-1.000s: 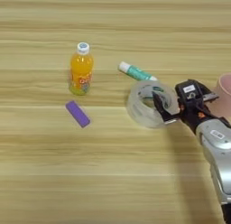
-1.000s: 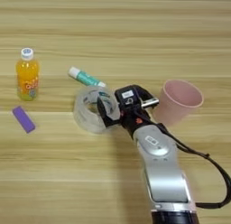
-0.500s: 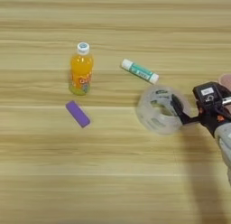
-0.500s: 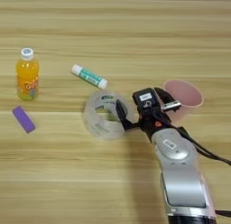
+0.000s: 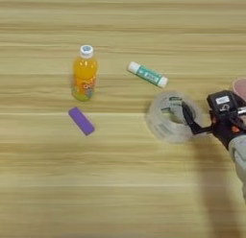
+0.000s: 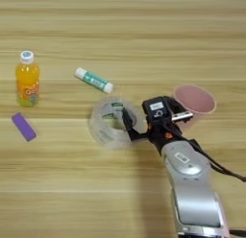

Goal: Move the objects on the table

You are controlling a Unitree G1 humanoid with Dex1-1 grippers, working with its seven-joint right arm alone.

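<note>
- The table point(image 5: 120, 184) is light wood, pale yellow-brown, with plank grain running side to side across both views
- Farthest left stands the small orange juice bottle point(image 5: 84, 73), upright, smooth clear plastic filled with orange liquid, a printed label around its lower half and a round white cap on top
- Just in front of the bottle lies the purple block point(image 5: 80, 120), a small flat rectangle with rounded corners and a matte face, lying at a slant and apart from the bottle
- Right of the bottle and a little farther back lies a glue stick point(image 5: 147, 74), a slim white cylinder with a green printed band, on its side and angled down to the right
- Near the glue stick's lower end sits the roll of tape point(image 5: 170, 116), a wide ring of glossy clear film, tilted so its open centre faces up and toward the robot
- The right gripper point(image 6: 128, 124) reaches the roll from its right side: one black finger point(image 5: 186, 118) dips inside the ring's hole against its right wall, and the jaws are wide open
- Behind the fingers come the black gripper body with a small white label, and the smooth silver forearm point(image 6: 192, 184) running to the bottom edge
- Farthest right stands a pink cup point(image 6: 194, 100), matte, round-rimmed and open upward, just beside the gripper body
</note>
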